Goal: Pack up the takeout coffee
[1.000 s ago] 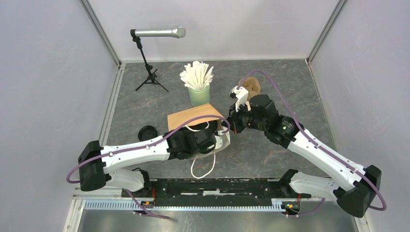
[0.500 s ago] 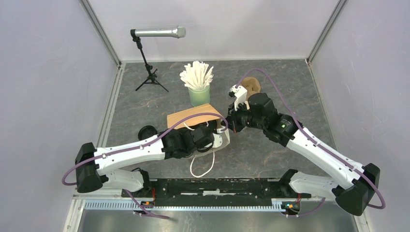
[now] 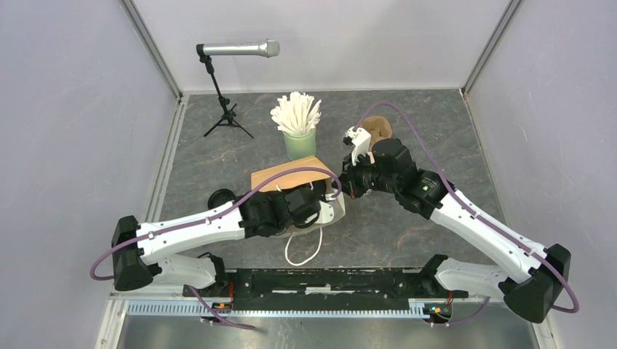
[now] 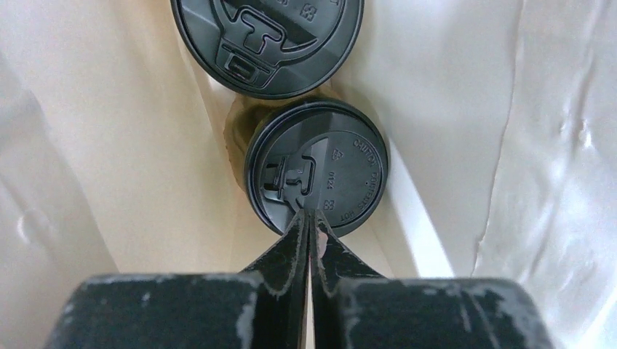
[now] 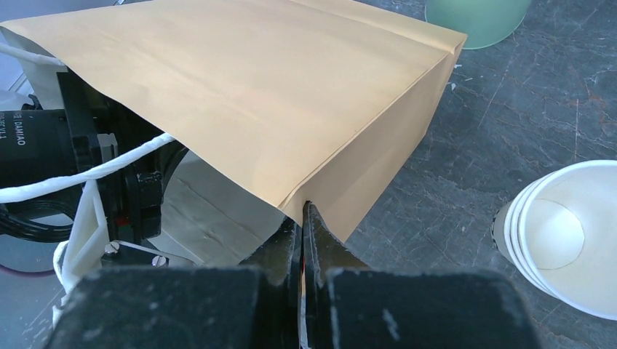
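Here, the left tool (image 4: 309, 214) is hovering closed, empty, above the black-lidded cups in the paper bag; the right tool (image 5: 303, 209) is pinching the paper bag (image 5: 240, 94).

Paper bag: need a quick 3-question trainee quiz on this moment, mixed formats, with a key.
1. Count: in the left wrist view, how many lidded cups show inside the paper bag?
2. True or false: the left gripper is spread wide around a cup.
3. Pick one: the right gripper is closed on A) the stack of lidless cups, B) the paper bag's edge, C) the microphone stand.

Key: 1) two; 2) false, its fingers are shut together, tips at the nearer lid; 3) B.
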Robot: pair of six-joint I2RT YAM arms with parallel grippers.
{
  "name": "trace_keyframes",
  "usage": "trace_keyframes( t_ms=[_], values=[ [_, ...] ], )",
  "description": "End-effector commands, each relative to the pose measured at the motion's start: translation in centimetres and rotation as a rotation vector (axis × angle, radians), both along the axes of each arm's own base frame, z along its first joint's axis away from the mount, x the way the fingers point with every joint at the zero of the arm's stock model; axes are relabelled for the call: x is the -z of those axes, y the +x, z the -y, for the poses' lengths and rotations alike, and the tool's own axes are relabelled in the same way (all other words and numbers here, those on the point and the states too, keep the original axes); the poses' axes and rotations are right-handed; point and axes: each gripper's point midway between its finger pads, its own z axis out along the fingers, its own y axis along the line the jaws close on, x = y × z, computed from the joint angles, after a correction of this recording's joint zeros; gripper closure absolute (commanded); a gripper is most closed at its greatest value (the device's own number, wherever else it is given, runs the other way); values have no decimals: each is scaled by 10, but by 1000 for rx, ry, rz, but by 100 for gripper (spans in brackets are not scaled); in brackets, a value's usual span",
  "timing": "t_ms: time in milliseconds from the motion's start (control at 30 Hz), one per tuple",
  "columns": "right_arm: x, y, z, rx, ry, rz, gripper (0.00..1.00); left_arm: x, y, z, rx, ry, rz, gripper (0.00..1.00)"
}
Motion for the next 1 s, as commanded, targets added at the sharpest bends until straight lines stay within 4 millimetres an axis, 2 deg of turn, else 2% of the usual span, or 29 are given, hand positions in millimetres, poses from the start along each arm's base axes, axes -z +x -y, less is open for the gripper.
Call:
trace_keyframes(
  t_ms=[0, 467, 633, 967],
  values=[
    [-19, 3, -5, -12, 34, 33, 100, -4, -4, 3, -17, -35, -41, 95],
    [-21, 2, -5, -30, 14, 31, 100, 16, 4, -6, 17, 74, -53, 97],
    [-24, 4, -6, -35, 2, 34, 100, 31, 4, -11, 17, 104, -63, 97],
    [-24, 4, -6, -39, -9, 29, 100, 34, 34, -28, -49, 113, 11, 96]
  ],
)
